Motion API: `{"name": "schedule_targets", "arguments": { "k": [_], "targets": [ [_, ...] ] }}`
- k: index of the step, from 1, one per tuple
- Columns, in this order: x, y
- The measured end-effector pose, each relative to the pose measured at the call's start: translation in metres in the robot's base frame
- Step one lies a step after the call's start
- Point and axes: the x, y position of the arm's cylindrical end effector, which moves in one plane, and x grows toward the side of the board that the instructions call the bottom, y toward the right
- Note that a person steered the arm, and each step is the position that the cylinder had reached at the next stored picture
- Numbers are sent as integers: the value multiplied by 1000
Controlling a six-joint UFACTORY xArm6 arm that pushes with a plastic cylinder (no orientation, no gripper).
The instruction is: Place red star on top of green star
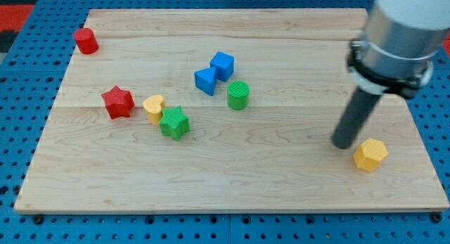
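Note:
The red star (117, 102) lies at the view's left on the wooden board (281, 181). The green star (174, 122) lies to its lower right, with a yellow heart-shaped block (153, 108) between them, touching the green star. My tip (344, 145) is far to the view's right, well away from both stars, just left of a yellow hexagon block (370, 155).
A red cylinder (86, 41) sits at the board's top left corner. Two blue blocks, a cube (222, 65) and a wedge-like one (206, 81), sit together at centre top. A green cylinder (238, 95) stands just right of them.

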Motion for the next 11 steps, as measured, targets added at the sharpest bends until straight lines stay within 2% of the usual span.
{"name": "schedule_targets", "arguments": {
  "k": [1,2,3,4,5,7,9,11],
  "targets": [
    [36,-106],
    [63,-252],
    [30,-352],
    [-24,-368],
    [-42,-368],
    [-57,-361],
    [-94,-319],
    [-93,-267]
  ]
}}
